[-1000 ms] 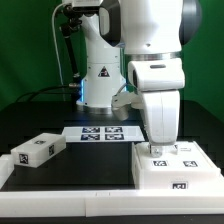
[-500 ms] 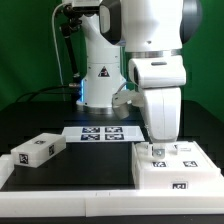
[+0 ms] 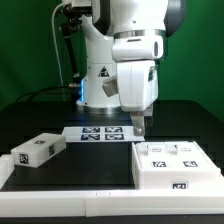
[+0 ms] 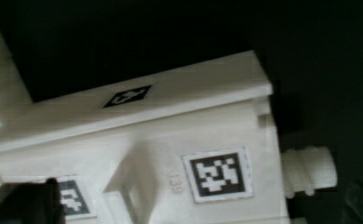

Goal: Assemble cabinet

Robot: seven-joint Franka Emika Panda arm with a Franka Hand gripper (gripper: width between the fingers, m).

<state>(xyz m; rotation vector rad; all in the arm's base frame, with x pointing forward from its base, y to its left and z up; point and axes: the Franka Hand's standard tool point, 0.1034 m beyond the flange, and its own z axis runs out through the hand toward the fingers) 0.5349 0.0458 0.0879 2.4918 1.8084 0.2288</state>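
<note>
Cannot tell spread of fingers (image 3: 140,126); too small. Found cabinet (image 3: 176,166) on desk (image 3: 90,166), just beneath and beside fingers. Spotted drawer block (image 3: 37,150) well apart from fingers, unfitted. Judged late stage; left to fit that block.

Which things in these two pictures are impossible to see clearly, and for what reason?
- Jaws, exterior view: too small and dark to tell open or shut; not recognisable in the wrist view.
- Cabinet, wrist view: cut off by the picture edges; its tags are blurred.
- Drawer block, exterior view: its tag is too small to read.
</note>
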